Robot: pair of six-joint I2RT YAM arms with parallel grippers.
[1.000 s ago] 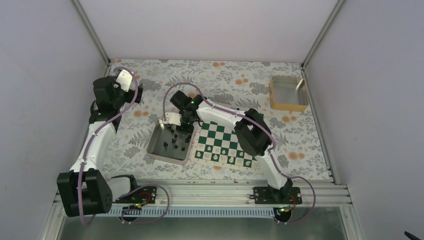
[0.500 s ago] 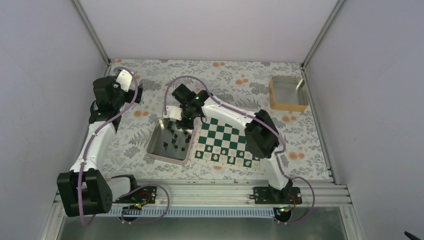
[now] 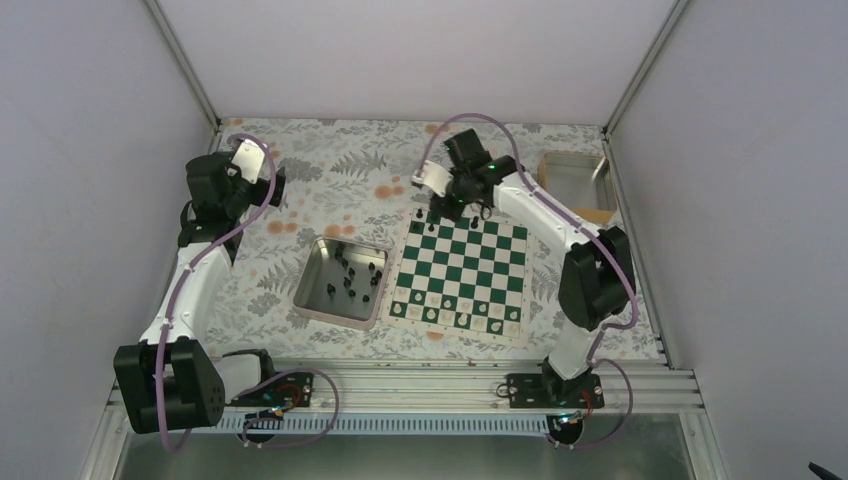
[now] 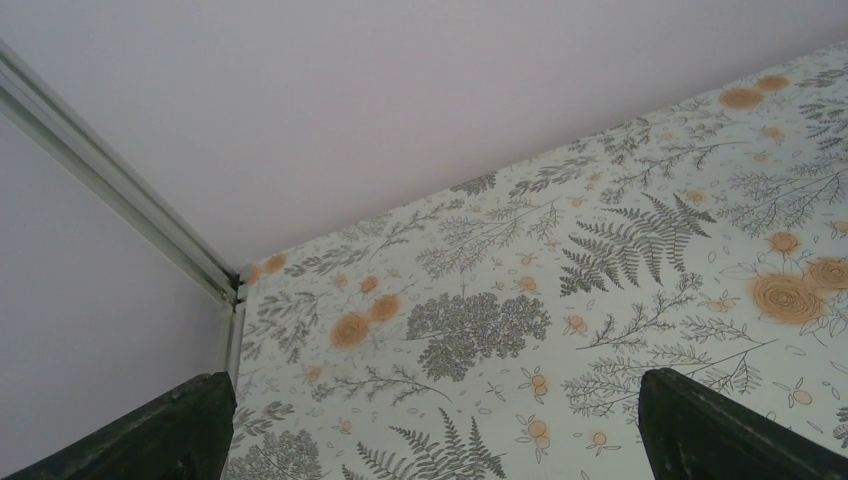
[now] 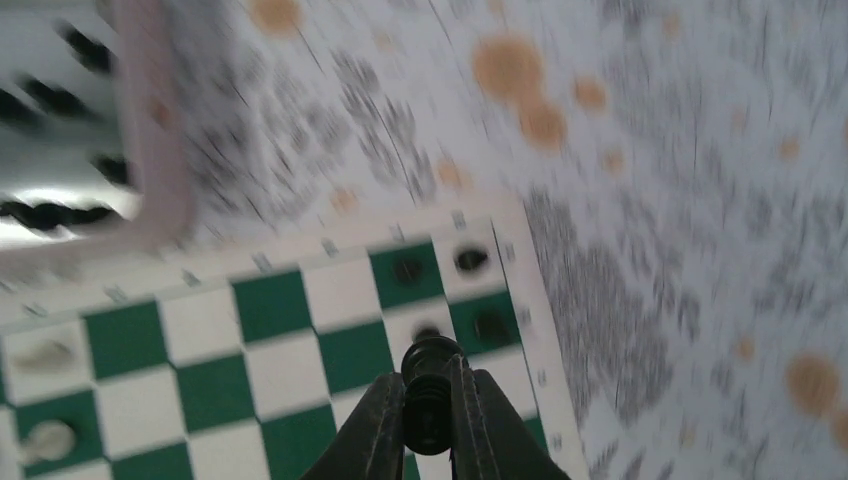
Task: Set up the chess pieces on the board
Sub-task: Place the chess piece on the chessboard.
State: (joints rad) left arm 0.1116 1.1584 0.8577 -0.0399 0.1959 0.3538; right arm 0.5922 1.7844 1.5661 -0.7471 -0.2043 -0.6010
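The green and white board [image 3: 470, 272] lies mid-table. My right gripper [image 3: 462, 207] hovers over its far edge, shut on a black chess piece [image 5: 430, 395] held upright between the fingers, above the squares near the board's corner [image 5: 270, 305]. A few black pieces [image 5: 407, 268] stand on squares close to that corner. Several more black pieces [image 3: 350, 280] lie in the metal tray [image 3: 304, 290] left of the board. Pale pieces [image 3: 430, 313] stand along the near rows. My left gripper [image 3: 272, 186] is open and empty at the far left, over bare cloth [image 4: 435, 440].
A yellow-sided box [image 3: 575, 187] sits at the back right, close behind the right arm. The tray's rim [image 5: 150, 130] shows blurred at the upper left of the right wrist view. Enclosure walls and corner posts bound the floral tabletop.
My right gripper has lifted out of the tray with a black piece and swung right and away to the board's far edge. The left arm has not moved.
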